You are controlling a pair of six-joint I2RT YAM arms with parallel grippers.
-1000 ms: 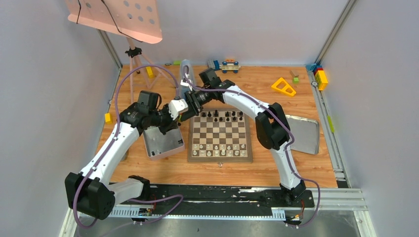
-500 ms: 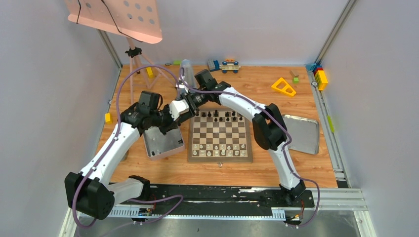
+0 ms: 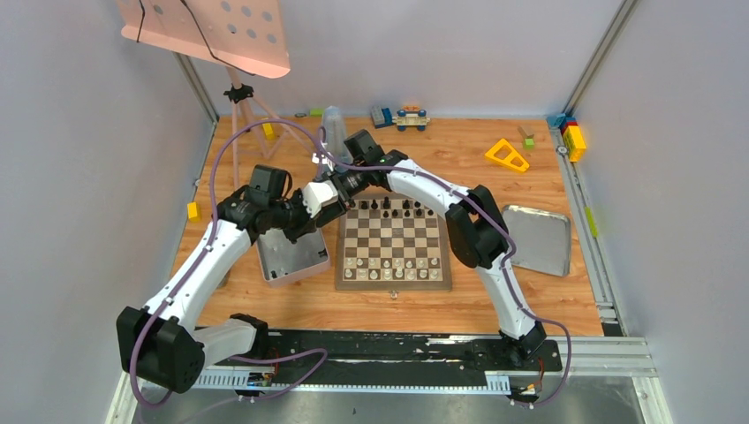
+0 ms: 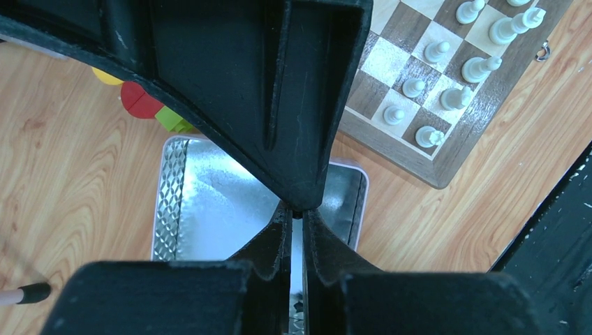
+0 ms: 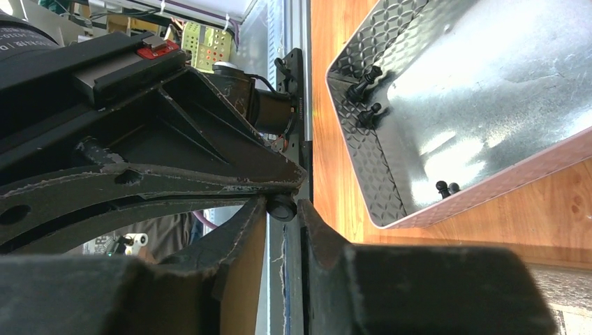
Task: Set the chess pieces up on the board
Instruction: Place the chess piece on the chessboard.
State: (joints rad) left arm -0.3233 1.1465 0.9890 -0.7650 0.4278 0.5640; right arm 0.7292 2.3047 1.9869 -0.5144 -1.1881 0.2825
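Note:
Over the table just left of the board's (image 3: pixel 393 283) far left corner, my two grippers meet tip to tip. My left gripper (image 3: pixel 334 196) (image 4: pixel 297 213) is shut on a tiny black chess piece (image 5: pixel 283 206). The right gripper (image 3: pixel 346 187) (image 5: pixel 283 211) has its jaws closed in on that same piece's round base. Black pieces (image 3: pixel 406 208) line the board's far rows. White pieces (image 3: pixel 393 265) (image 4: pixel 447 52) fill the near rows. Below the grippers lies an open tin box (image 3: pixel 287 256) (image 4: pixel 209 209) with a few more black pieces (image 5: pixel 363 87) in it.
A flat metal lid (image 3: pixel 539 240) lies right of the board. A yellow triangle (image 3: pixel 507 155), a toy car (image 3: pixel 411 115) and coloured blocks (image 3: pixel 574 137) sit along the back and right edges. A pink music stand (image 3: pixel 212 35) rises at the back left.
The right arm has reached further left until its fingers meet the left gripper's tips, and its jaws have narrowed onto the black piece. The left arm has hardly moved.

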